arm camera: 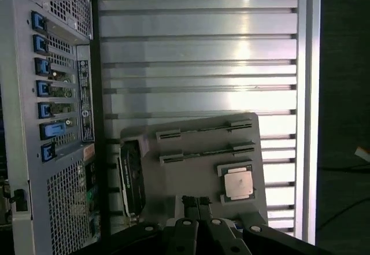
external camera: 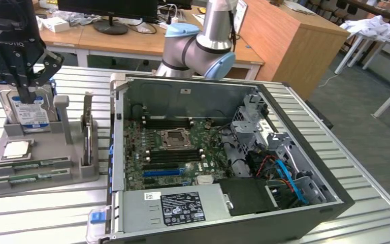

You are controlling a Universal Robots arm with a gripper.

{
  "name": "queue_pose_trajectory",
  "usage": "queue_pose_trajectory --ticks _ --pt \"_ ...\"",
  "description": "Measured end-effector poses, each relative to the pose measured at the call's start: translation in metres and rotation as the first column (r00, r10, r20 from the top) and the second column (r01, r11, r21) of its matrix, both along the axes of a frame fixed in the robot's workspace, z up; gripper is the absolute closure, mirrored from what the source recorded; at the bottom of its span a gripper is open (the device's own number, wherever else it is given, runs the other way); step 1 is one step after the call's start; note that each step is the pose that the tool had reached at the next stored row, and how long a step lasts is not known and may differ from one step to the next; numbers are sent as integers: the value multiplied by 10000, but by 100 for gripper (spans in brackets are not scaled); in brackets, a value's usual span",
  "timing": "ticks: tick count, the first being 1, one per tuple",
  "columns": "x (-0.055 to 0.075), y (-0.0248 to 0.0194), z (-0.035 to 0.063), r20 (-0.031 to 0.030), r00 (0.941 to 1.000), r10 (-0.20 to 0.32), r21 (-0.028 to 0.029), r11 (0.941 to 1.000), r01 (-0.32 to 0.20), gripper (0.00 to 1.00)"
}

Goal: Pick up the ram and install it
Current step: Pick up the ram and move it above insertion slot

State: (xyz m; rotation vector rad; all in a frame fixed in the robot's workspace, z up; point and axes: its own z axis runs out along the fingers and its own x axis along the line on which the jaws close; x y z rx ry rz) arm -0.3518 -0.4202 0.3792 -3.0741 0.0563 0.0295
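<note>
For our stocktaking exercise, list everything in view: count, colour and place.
thin green ram sticks: two, green, lying in slots of the grey plastic tray
square silver processor chip: one, silver, in the tray beside the ram
silver hard drive with blue label: one, silver, upright in the tray
slatted metal table: one, silver, under everything
open computer case: one, dark grey, on the table beside the tray
robot arm: one, grey and blue, behind the case
gripper: one, black, shut, above the hard drive

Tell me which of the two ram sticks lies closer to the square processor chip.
The ram stick directly beside the processor chip; the other ram stick lies one slot farther away.
</note>
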Motion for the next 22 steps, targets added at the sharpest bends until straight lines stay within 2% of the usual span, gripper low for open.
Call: queue_pose_trajectory --ticks 5,10,13,16,22 --pt "0 0 -3 0 9959 909 0 9959 -909 90" --pt "0 0 -6 0 9837 1800 0 9837 -1800 90" --pt "0 0 -8 0 9723 2337 1 9723 -2337 90" --pt "0 0 -9 0 9583 2859 0 9583 -2859 90" --pt "0 0 -13 0 9214 3885 1 9214 -3885 90"
